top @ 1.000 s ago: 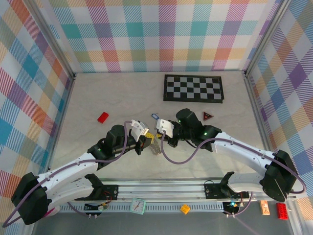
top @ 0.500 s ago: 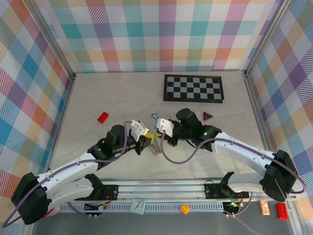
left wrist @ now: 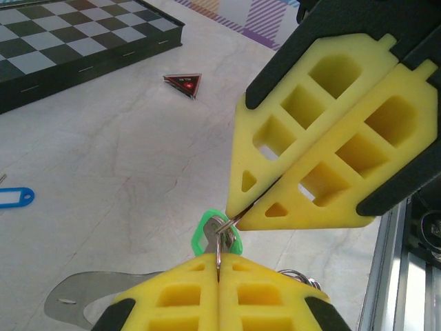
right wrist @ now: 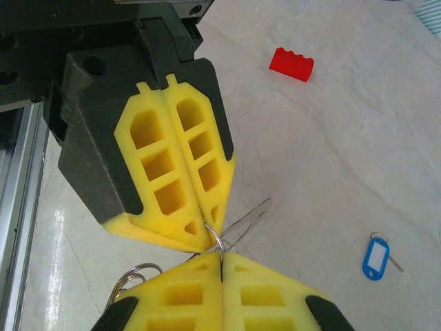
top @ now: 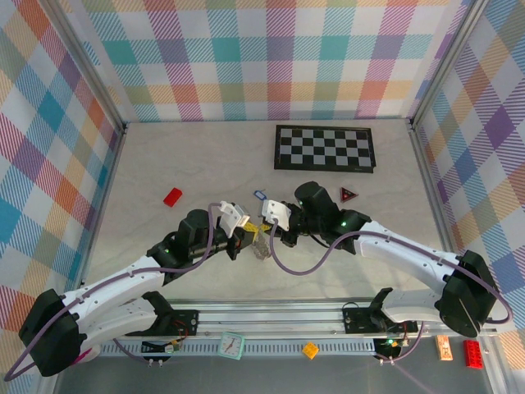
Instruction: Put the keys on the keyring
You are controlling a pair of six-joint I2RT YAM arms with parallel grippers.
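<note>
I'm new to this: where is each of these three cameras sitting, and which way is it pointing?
Top external: above and behind the arms, facing down at the table; both arms show whole, left gripper meeting right gripper.
Left wrist: on the left arm, facing past its own yellow fingers toward the right gripper, green key and chequered board.
Right wrist: on the right arm, facing past its own fingers toward the left gripper and red block.
Shared: every view shows the blue key.

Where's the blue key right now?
In the top view the blue key lies on the table near the middle, between the red block on its left and the red triangle on its right.
</note>
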